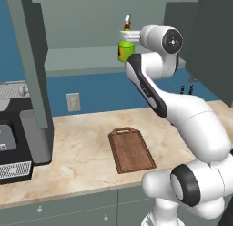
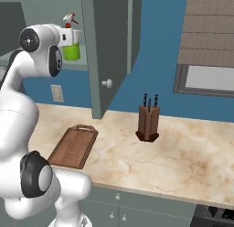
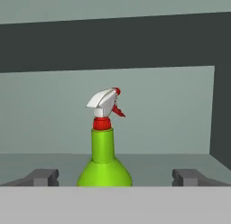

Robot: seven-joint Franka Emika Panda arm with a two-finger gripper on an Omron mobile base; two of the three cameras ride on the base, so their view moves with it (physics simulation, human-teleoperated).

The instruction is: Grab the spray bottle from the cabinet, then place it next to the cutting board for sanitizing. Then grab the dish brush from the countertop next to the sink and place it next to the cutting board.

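Jaws spread wide, the gripper (image 3: 115,177) in the hand view flanks the spray bottle (image 3: 104,148) upright on the cabinet (image 3: 49,166) shelf, where an off-centre close could topple it; the left base view adds the cutting board (image 1: 131,150) mid-countertop (image 1: 82,152), the right base view a knife block (image 2: 148,121).

Spray bottle (image 3: 104,160) btm hidden by gripper body, between the jaws. In base views arm covers its side; label unreadable.
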